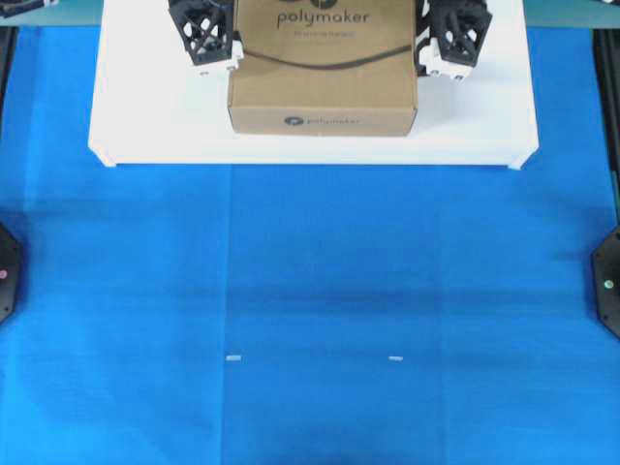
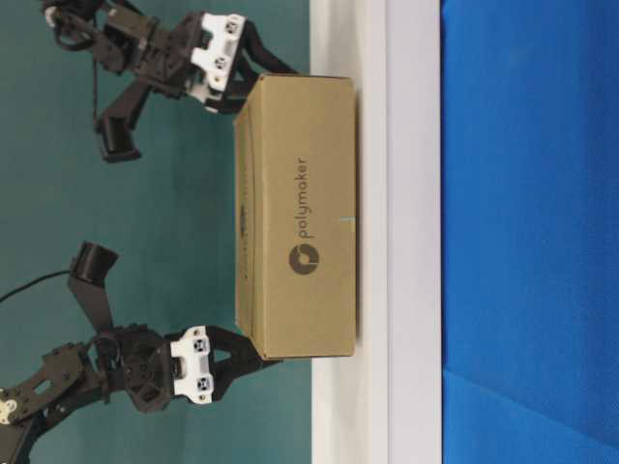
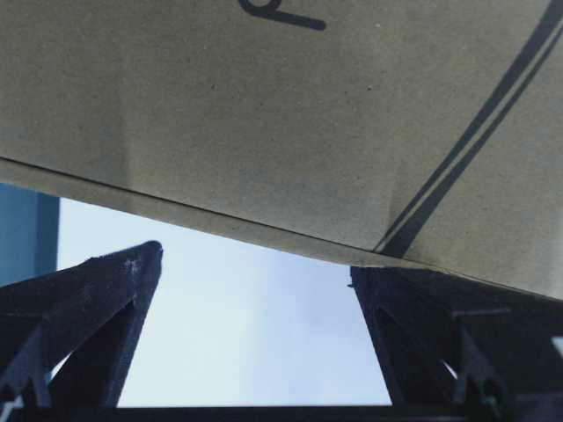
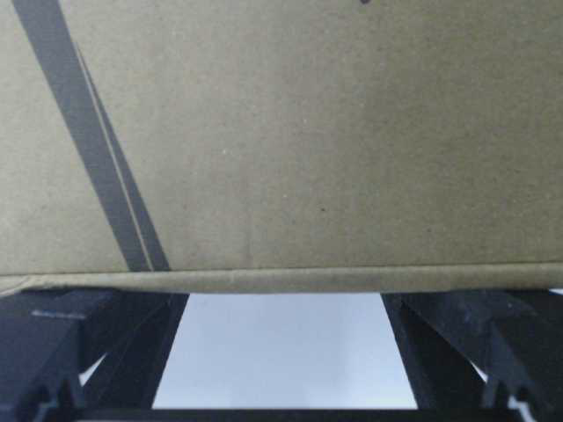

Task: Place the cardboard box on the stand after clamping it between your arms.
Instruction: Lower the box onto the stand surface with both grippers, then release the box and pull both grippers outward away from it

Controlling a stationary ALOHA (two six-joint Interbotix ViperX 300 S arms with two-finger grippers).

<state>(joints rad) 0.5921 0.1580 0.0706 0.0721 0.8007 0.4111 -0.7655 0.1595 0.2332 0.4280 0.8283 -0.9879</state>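
Observation:
The cardboard box with the "polymaker" logo rests on the white stand, near its back middle. My left gripper is against the box's left side and my right gripper against its right side, so the box sits between the two arms. Both are open with nothing inside the jaws. At table level the box lies on the stand, with the right gripper and left gripper at its ends. The wrist views show the box close above the spread fingers.
Blue cloth covers the table in front of the stand, with two small white marks on it. Black arm bases sit at the left and right edges.

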